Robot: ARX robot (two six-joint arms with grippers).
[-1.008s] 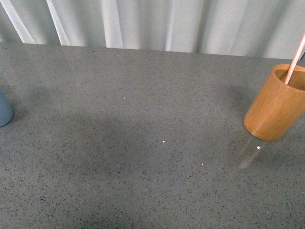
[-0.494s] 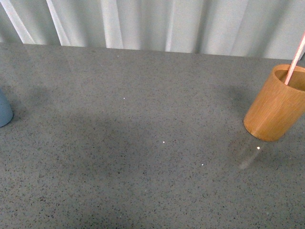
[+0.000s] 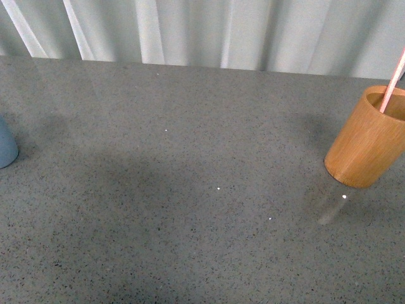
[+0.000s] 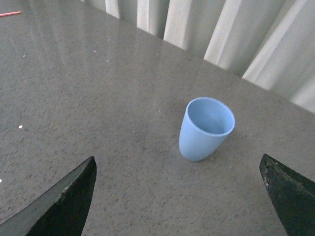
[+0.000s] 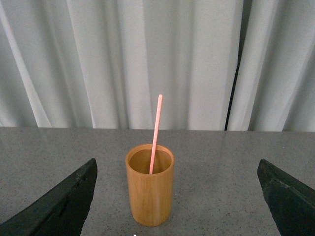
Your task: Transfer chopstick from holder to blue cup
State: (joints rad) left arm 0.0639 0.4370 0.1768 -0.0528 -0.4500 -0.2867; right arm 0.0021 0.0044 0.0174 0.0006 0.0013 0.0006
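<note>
The wooden holder (image 3: pixel 367 138) stands at the right edge of the front view with one pinkish-red chopstick (image 3: pixel 393 79) leaning out of it. In the right wrist view the holder (image 5: pixel 149 187) stands upright ahead, the chopstick (image 5: pixel 155 132) rising from it. My right gripper (image 5: pixel 177 196) is open and empty, short of the holder. The blue cup (image 3: pixel 5 147) is at the far left edge of the front view. In the left wrist view the cup (image 4: pixel 204 129) stands upright and empty. My left gripper (image 4: pixel 178 196) is open, short of the cup. Neither arm shows in the front view.
A grey speckled tabletop (image 3: pixel 202 209) runs between cup and holder. White curtains (image 3: pixel 209 28) hang along the table's far edge. The pinkish-red tip (image 4: pixel 10 14) of the chopstick in the holder shows at the edge of the left wrist view.
The front view has shifted very slightly; holder and cup keep their places.
</note>
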